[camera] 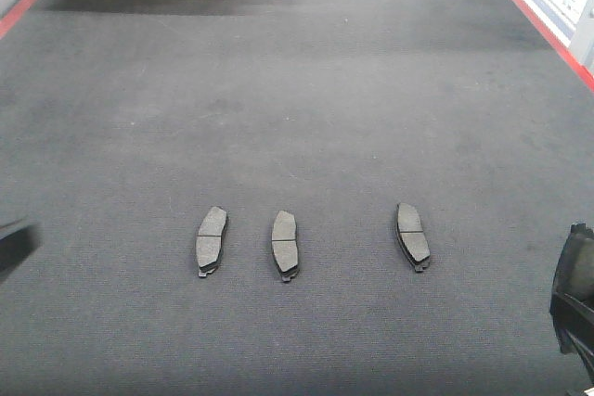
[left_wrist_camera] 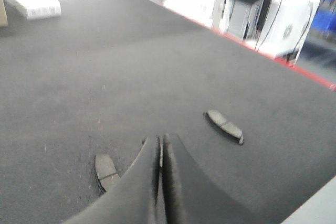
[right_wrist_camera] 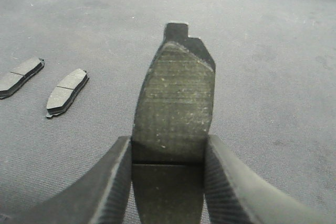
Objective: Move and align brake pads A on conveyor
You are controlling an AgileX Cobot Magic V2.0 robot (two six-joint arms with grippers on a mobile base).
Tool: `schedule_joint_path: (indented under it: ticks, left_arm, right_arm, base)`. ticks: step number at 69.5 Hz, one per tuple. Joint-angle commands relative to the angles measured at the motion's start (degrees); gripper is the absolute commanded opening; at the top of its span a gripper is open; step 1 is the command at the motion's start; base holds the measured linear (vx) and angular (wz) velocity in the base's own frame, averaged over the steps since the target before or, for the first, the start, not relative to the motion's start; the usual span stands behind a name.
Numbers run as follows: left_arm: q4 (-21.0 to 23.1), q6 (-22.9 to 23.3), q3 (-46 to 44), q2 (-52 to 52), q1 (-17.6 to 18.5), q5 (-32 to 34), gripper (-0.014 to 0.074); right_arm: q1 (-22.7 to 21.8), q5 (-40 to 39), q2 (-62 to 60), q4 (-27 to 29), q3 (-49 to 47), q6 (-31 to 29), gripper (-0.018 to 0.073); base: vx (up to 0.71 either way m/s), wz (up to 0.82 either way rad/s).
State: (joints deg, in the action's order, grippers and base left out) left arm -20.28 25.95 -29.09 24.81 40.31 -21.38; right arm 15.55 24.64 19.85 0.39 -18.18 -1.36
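brake pad [right_wrist_camera: 176, 103] in right pincer [right_wrist_camera: 168, 153] hides the conveyor [right_wrist_camera: 262, 51] beneath it

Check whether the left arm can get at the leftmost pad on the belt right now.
Probably yes: the left gripper is shut and empty, the leftmost pad lies flat in the open, and nothing stands between them.

Left claw [left_wrist_camera: 160, 153] has its fingers pressed together with nothing between them, hanging well above the belt at the left edge. Right claw [right_wrist_camera: 168, 153] sits low on the right, fingers clamped on a brake pad [right_wrist_camera: 176, 103].
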Motion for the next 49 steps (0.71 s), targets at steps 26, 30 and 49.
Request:
schedule_joint_path:
  ticks: [26,30,49]
  left_arm:
    - [-0.51,0.45,3.44,-13.09,0.33,3.48,-0.0007]
    - [-0.51,0.45,3.44,-13.09,0.33,3.48,-0.0007]
    - [-0.51,0.45,3.44,-13.09,0.33,3.48,-0.0007]
  right_arm:
    - [-0.16,-5.48,0.45,-0.39,-1.89,-0.05,-0.0003]
    - [-0.16,-5.48,0.45,-0.39,-1.89,-0.05,-0.0003]
    - [-0.16,-5.48,0.45,-0.39,-1.89,-0.05,-0.0003]
  base:
    - [0.0,0.0]
    - [0.0,0.0]
    - [0.0,0.0]
